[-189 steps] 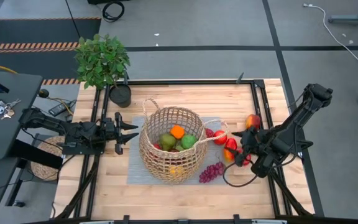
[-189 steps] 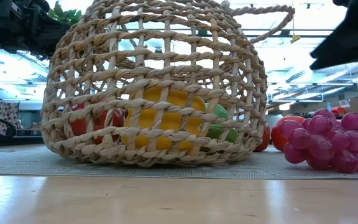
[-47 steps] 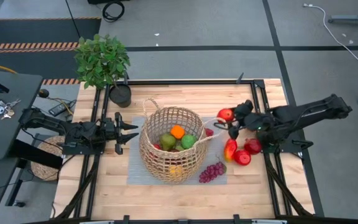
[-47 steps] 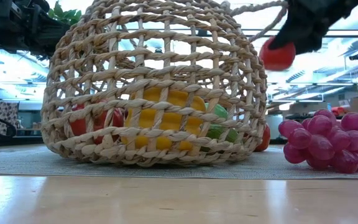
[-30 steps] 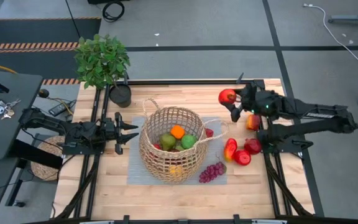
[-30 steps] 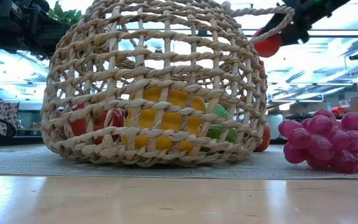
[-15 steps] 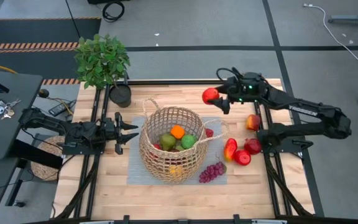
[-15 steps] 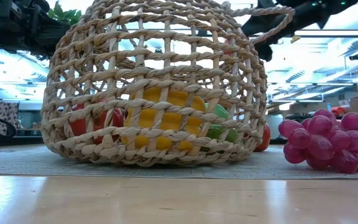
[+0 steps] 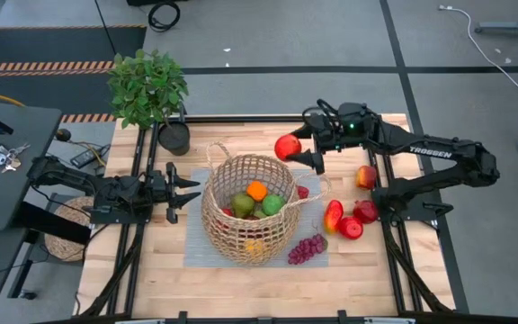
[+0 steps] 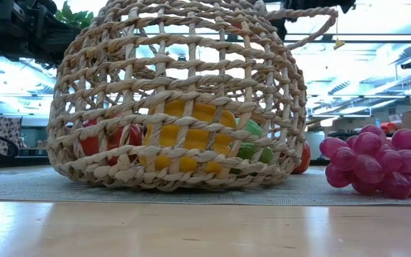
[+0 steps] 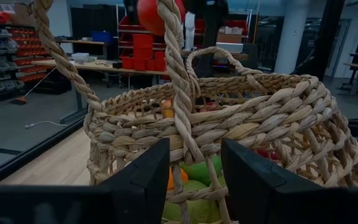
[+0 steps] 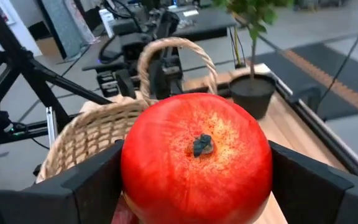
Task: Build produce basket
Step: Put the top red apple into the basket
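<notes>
the right gripper point(image 9: 300, 149) reaches left from the table's far right, arm stretched out, fingers clamped on a red apple point(image 9: 287, 147). the left gripper point(image 9: 190, 188) waits at the left, fingers parted.

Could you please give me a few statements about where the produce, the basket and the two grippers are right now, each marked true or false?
1. The right gripper is shut on a red apple. True.
2. That apple already lies inside the basket. False: it is held in the air near the basket's far rim, not yet inside.
3. The purple grapes lie on the mat outside the basket. True.
4. The left gripper holds an orange. False: it holds nothing; its fingers are open beside the basket's loop handle.
5. The basket is empty. False: an orange piece and green pieces lie inside.
6. The potted plant stands at the table's far left corner. True.
</notes>
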